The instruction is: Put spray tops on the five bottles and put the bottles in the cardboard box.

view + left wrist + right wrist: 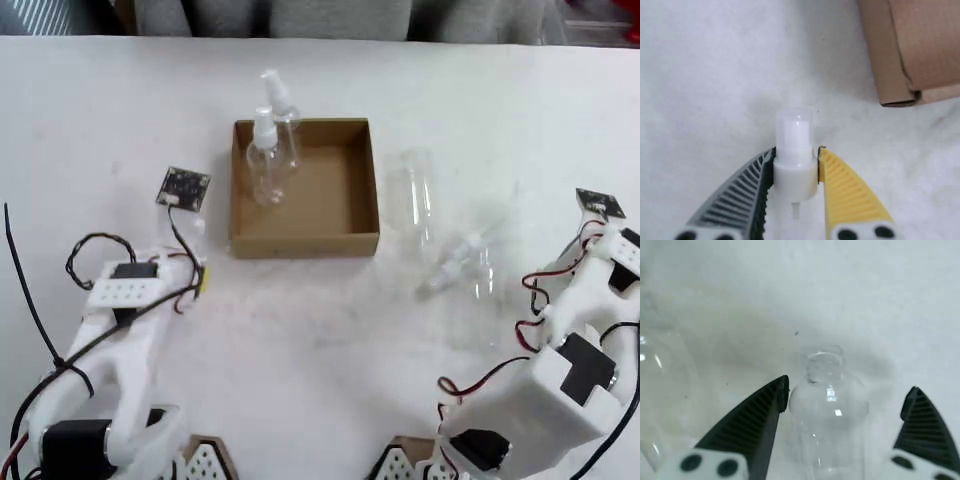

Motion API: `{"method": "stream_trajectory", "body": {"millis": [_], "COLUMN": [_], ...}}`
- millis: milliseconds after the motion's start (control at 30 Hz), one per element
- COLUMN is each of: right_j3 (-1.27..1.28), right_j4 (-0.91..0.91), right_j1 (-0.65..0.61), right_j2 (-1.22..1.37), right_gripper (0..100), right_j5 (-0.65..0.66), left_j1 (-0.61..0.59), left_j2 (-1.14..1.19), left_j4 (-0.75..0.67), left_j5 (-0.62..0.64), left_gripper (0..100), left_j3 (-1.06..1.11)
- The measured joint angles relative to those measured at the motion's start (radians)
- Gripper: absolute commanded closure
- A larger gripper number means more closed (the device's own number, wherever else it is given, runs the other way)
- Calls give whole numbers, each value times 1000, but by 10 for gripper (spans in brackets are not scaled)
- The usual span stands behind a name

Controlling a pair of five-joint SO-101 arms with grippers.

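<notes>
**Stock count: bottles, tops, box**

Brown cardboard box (304, 243): 1.
Clear plastic bottles with white spray tops fitted: 2, namely first capped bottle (266, 165) and second capped bottle (284, 112).
Clear plastic bottles without tops: 2 certain, namely first open bottle (416, 192) and second open bottle (486, 275). The clear plastic makes any further one hard to tell.
Loose white spray tops: 2, namely lying spray top (452, 258) and held spray top (796, 167).

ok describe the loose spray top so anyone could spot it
Find the box mid-table. Off its near left corner, the left gripper is shut on a white spray top. Unlike the tops on the two bottles in the box, it sits on no bottle.
</notes>
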Motion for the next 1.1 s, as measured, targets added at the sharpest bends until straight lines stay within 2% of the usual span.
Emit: {"method": "stream_trajectory", "body": {"millis": [167,533,967,1100], "right_j3": [-51,-51,81,84], "right_j4": [130,146,-31,-55], "right_j1": [-2,25,31,31], "right_j2": [0,9,9,9], "right_gripper": [693,693,698,775], "right_j5": [94,233,252,252], "left_j1": [0,0,0,0], "left_j2": [0,0,0,0], "left_j4": [0,0,0,0], "left_j5": [0,0,0,0], "left_gripper": [980,980,980,980], "left_j3": [0,0,0,0]}}
